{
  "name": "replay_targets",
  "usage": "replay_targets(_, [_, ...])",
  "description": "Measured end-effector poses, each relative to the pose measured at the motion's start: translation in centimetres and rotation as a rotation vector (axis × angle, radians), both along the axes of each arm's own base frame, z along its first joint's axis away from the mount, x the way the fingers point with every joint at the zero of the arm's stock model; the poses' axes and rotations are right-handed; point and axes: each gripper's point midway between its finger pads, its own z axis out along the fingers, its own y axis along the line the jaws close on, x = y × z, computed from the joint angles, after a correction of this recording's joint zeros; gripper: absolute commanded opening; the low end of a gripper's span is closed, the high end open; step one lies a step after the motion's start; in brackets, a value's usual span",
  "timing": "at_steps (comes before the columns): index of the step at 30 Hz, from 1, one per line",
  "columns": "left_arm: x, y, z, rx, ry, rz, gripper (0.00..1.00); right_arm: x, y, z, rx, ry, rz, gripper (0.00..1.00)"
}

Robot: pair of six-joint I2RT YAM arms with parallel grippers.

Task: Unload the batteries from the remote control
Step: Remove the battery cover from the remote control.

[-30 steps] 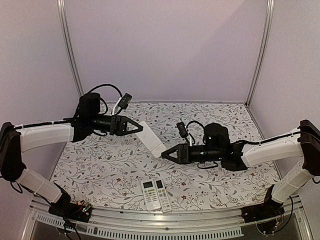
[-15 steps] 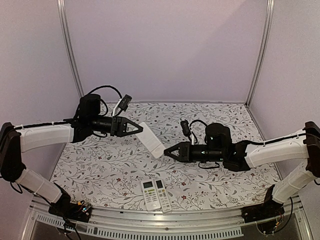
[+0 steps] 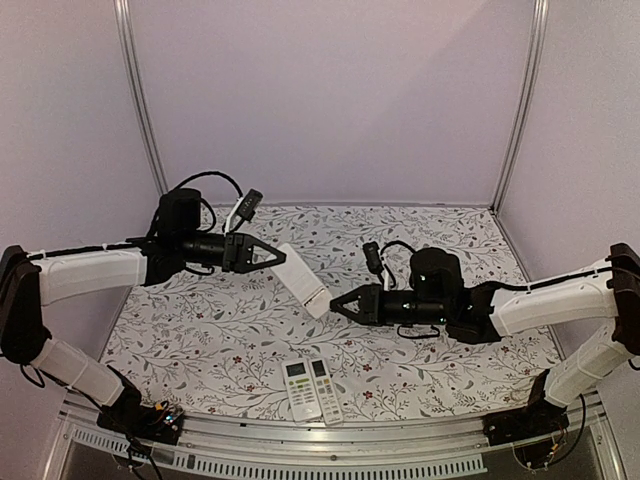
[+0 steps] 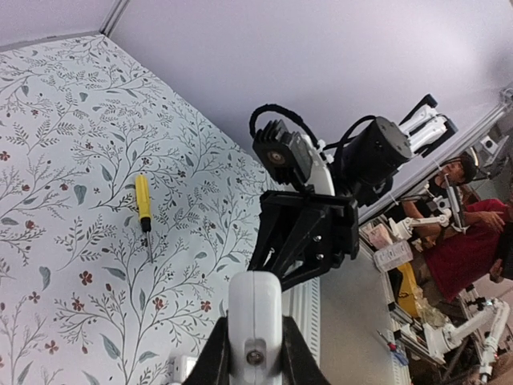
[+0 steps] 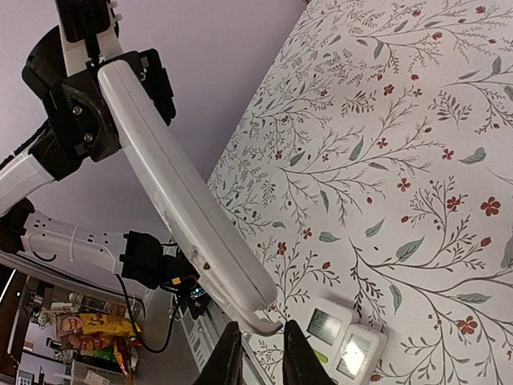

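My left gripper (image 3: 278,257) is shut on the upper end of a long white remote control (image 3: 303,278), held slanting above the table. In the left wrist view its fingers (image 4: 216,357) clamp the remote's rounded end (image 4: 255,317). My right gripper (image 3: 336,303) is at the remote's lower end. In the right wrist view the remote (image 5: 180,188) runs down to a thin battery cover lip (image 5: 268,326) lifted off its underside. That lip lies between my right gripper's (image 5: 258,349) narrowly closed fingertips. The batteries are hidden.
Two small white remotes with screens (image 3: 297,388) (image 3: 326,385) lie side by side near the table's front edge, also seen below the held remote (image 5: 325,329). A yellow-handled screwdriver (image 4: 143,202) lies on the flowered tablecloth. Pale lavender walls close off the back and sides.
My right gripper has narrowed its jaws at the remote's lower end and shifted slightly. The left arm and the remote have stayed still.
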Motion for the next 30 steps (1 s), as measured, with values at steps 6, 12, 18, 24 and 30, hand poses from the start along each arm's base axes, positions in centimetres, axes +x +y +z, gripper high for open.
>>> replay_targets(6, [-0.4, 0.0, 0.2, -0.021, 0.019, -0.017, 0.0, -0.3, -0.5, -0.9, -0.017, 0.011, -0.001, 0.15])
replay_targets(12, [-0.3, 0.0, 0.1, -0.018, 0.021, -0.007, 0.0, -0.3, -0.4, -0.9, -0.016, 0.009, 0.0, 0.15])
replay_targets(18, [0.2, 0.1, -0.4, 0.001, 0.027, 0.025, 0.0, -0.3, -0.5, -0.9, -0.018, 0.007, -0.001, 0.17])
replay_targets(24, [0.9, 0.4, -1.1, 0.028, 0.041, 0.069, 0.0, -0.1, -1.5, -0.8, -0.037, -0.007, -0.034, 0.27])
replay_targets(30, [1.3, 0.6, -1.8, 0.054, 0.057, 0.094, 0.0, 0.2, -2.9, -0.1, -0.091, -0.057, -0.083, 0.49])
